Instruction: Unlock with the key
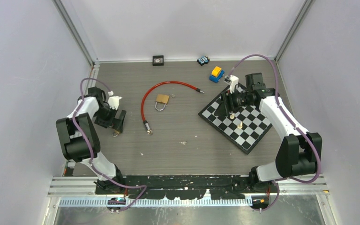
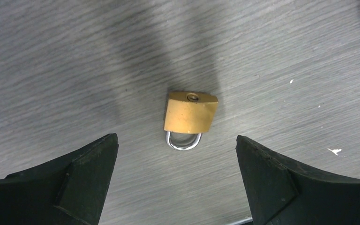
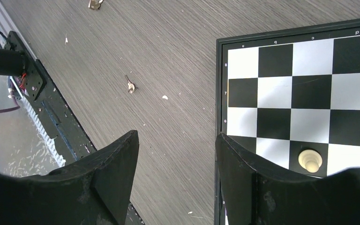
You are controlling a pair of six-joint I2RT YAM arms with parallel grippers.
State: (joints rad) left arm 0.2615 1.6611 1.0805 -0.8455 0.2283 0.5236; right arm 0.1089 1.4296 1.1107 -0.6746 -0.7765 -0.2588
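1. A grey wood-grain table (image 1: 183,159) fills the middle of the space, its surface dotted with small pale specks (image 1: 183,142).
2. Plain, pale lavender-grey walls (image 1: 187,28) close it in at the back, left and right.
3. Slim aluminium posts (image 1: 75,33) rise in the two back corners, where the walls meet.
4. A scuffed black strip (image 1: 187,180) and a silver toothed rail (image 1: 192,201) line the near edge, with a dull steel sheet (image 1: 192,215) just beyond.
5. The light is soft and even, casting only faint shadows.

A chessboard (image 1: 252,135) lies tilted at the right, two pale pawns (image 1: 240,124) standing on it. A blue-and-yellow toy car (image 1: 216,74) and a smaller blue toy (image 1: 203,60) sit at the upper right. A black box (image 1: 158,60) is at top centre, and a red cable (image 1: 168,83) curves below it.
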